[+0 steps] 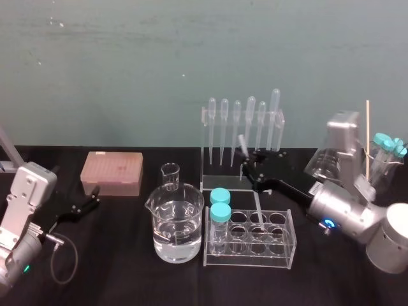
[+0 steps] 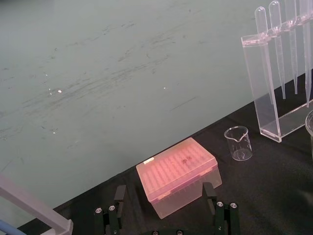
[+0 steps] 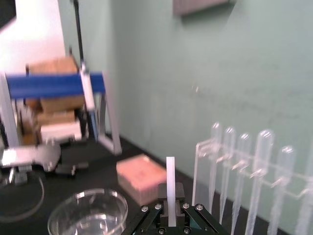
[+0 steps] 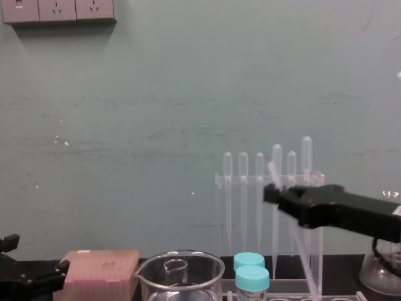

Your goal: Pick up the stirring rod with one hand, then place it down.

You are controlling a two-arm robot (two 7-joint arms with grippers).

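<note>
Stirring rod [image 1: 258, 205] is off the table and tilted. Its upper end is near the top bar of the pipette rack [image 1: 204, 150]. Its lower end is down over the back row of the clear tube rack [image 1: 255, 255]; cannot tell whether the tip touches a well.

Right gripper [image 1: 246, 159] is clenched on the rod near its upper end, reaching in from the right. From the chest the rod [image 4: 297, 244] slants across the front of the pipette rack.

Close quarters:
- two blue-capped tubes [image 1: 220, 213] stand at the tube rack's left end
- large beaker [image 1: 177, 229] sits just beside that
- flask [image 1: 326, 159] stands behind the right arm

Bare black table [image 1: 115, 268] lies in front of the pink tip box [image 1: 111, 172].

Left gripper [image 1: 94, 196] is parked by the left edge near that box, fingers spread apart.
</note>
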